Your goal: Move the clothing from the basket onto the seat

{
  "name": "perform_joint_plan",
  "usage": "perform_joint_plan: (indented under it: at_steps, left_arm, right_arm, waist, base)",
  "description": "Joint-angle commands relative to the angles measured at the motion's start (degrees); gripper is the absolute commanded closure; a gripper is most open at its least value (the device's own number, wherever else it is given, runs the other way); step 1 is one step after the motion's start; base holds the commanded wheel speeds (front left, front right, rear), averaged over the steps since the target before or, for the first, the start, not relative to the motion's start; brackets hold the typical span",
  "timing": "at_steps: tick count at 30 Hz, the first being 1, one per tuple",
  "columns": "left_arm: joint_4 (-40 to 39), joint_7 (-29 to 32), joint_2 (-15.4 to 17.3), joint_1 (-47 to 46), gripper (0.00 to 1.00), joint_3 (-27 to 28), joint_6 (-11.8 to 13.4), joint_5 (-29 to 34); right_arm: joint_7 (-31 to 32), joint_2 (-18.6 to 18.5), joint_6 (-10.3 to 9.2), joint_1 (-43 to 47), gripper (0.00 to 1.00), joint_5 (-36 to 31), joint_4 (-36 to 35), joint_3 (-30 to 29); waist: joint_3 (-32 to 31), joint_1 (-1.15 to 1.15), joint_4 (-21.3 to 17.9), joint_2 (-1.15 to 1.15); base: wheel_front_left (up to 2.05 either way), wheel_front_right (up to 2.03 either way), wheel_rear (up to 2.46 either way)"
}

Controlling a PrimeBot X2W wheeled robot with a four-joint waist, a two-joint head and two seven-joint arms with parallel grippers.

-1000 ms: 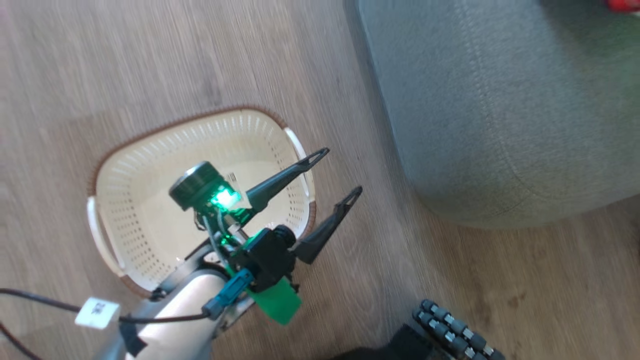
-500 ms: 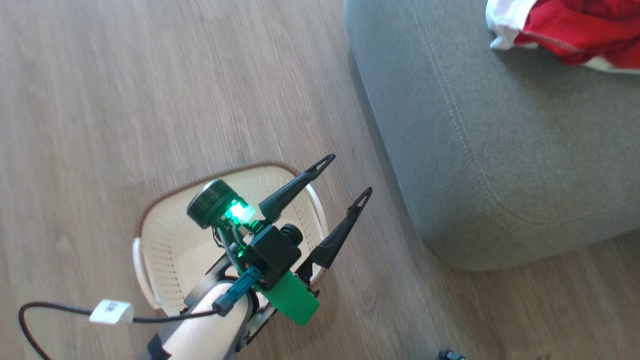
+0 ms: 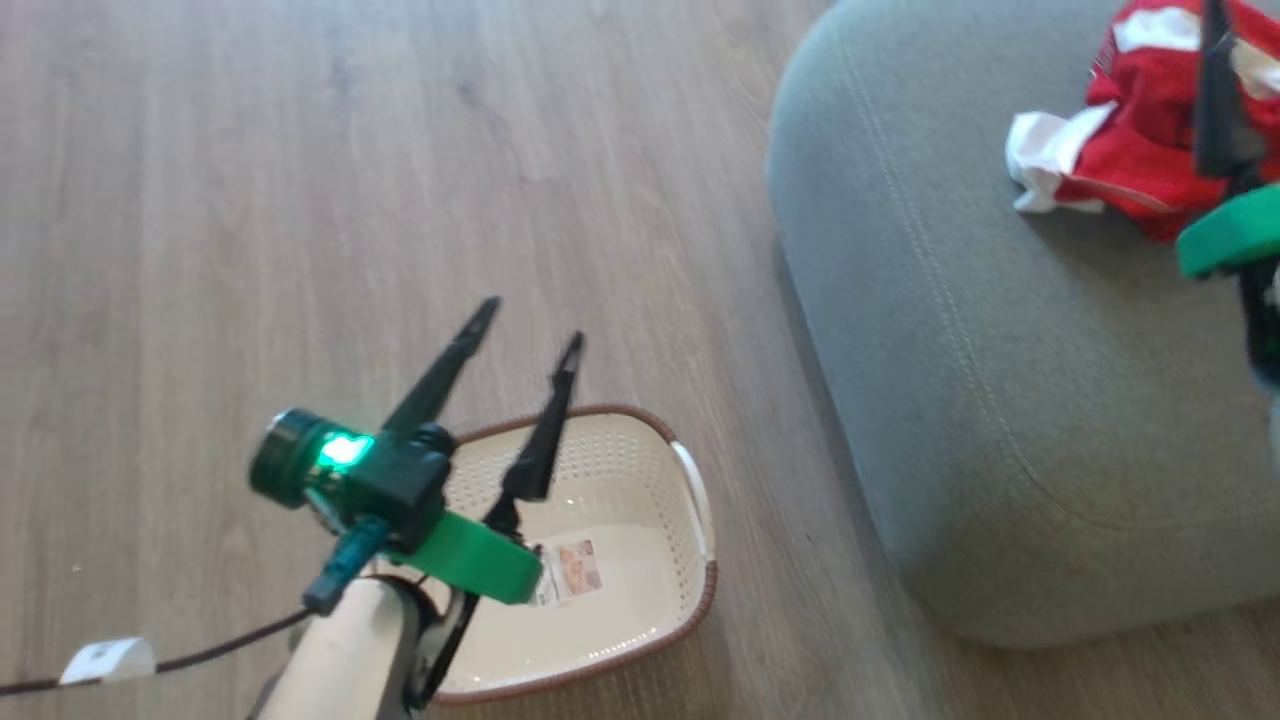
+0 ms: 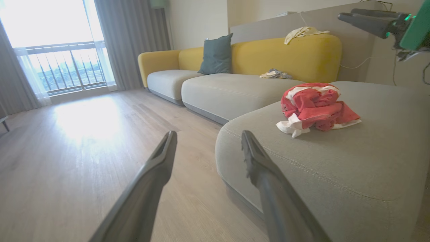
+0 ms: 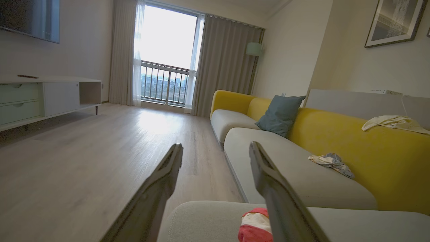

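Basket (image 3: 620, 465): smooth, slightly glossy cream plastic, perforated, with a brown woven-look rim. Seat (image 3: 960, 330): matt grey woven upholstery, finely textured, with pale stitching. Clothing (image 3: 1130, 170): soft, crumpled red cloth with white trim. Floor (image 3: 300, 150): wood-grain planks, low sheen.

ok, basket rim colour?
Brown woven-look rim on a cream perforated basket; clearest in the head view.

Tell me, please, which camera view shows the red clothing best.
The left wrist view: the clothing lies whole and unobstructed, crumpled on the seat. In the head view it sits at the top right, partly behind a dark finger and cropped. The right wrist view catches a small red-and-white corner at the bottom edge.
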Motion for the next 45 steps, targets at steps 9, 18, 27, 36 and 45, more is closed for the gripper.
perform_joint_plan:
  at_steps: [9, 18, 27, 36, 45]
  left_arm:
    - [-0.65, -0.28, -1.54, 1.14, 0.00, 9.69, 3.87, 0.33]
    - [2.55, -0.28, -1.87, 4.54, 0.00, 12.97, 6.44, 0.48]
    - [5.51, -0.28, -1.91, 7.49, 0.00, 14.86, 10.22, -2.58]
    - [6.61, -0.28, -1.92, 8.07, 0.00, 13.27, 10.94, -3.71]
    - [9.09, -0.28, -1.92, 8.37, 0.00, 12.60, 6.91, -6.46]
  right_arm:
    - [-0.51, 3.41, -0.01, 12.54, 0.00, 2.59, -11.03, 0.12]
    - [-0.51, 10.31, -0.01, 23.09, 0.00, 4.03, -13.49, 1.71]
    - [-0.51, 14.90, -0.01, 29.77, 0.00, -1.88, -12.50, 4.60]
    - [-0.51, 17.97, -0.01, 31.46, 0.00, -2.26, -11.02, 4.03]
    - [-0.51, 18.84, -0.01, 31.29, 0.00, -2.10, -10.41, 4.55]
  waist:
    - [-4.01, 0.01, 7.74, 0.00]
    - [-6.44, 0.01, 12.49, 0.00]
    - [-7.55, 0.01, 14.76, 0.00]
    - [-7.00, 0.01, 16.33, 0.00]
    - [-7.01, 0.01, 16.62, 0.00]
  base:
    - [0.00, 0.00, 0.00]
    - [0.00, 0.00, 0.00]
    - [0.00, 0.00, 0.00]
    - [0.00, 0.00, 0.00]
    - [0.00, 0.00, 0.00]
